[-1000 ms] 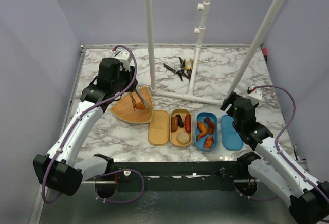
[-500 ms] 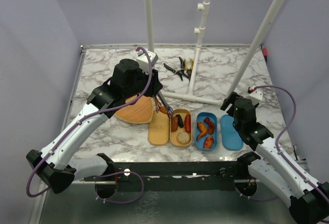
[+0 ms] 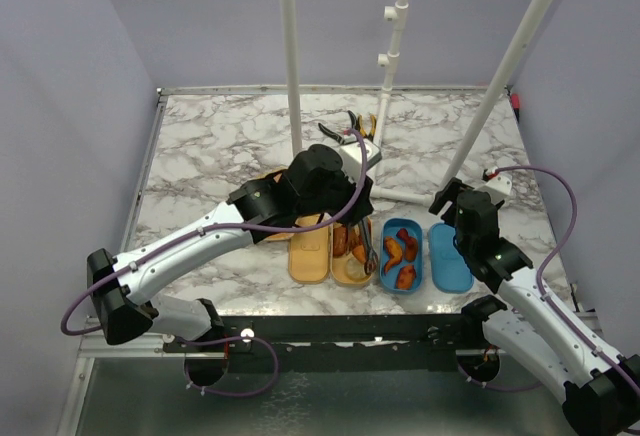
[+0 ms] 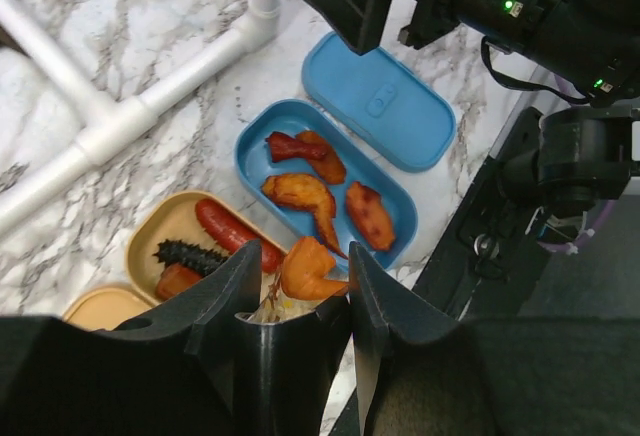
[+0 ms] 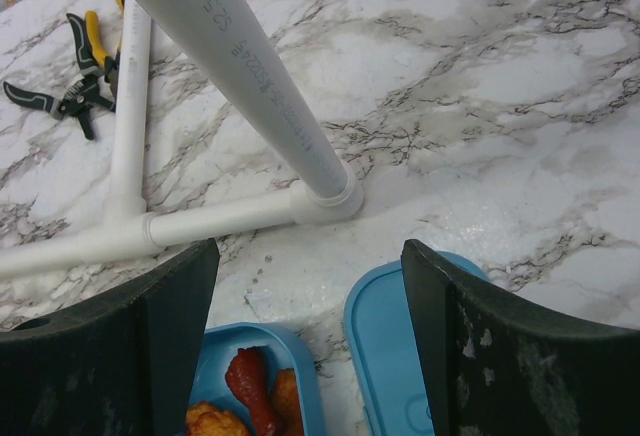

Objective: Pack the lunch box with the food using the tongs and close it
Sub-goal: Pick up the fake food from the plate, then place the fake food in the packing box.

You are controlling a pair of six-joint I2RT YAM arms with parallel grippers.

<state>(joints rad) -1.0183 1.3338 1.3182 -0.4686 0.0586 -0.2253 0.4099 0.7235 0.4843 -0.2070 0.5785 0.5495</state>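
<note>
1. Left gripper, half-closed on the tongs, carries an orange piece just beside the blue box; hold your squeeze steady.
2. Centre over that box before releasing.
3. Right gripper hangs wide, empty, above the lid.

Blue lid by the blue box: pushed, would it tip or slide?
Probably slide: the blue lid lies flat and low on the smooth marble table. It looks like thin moulded plastic, so likely light and stiff. Its shallow rounded edge may be awkward to pinch.
</note>
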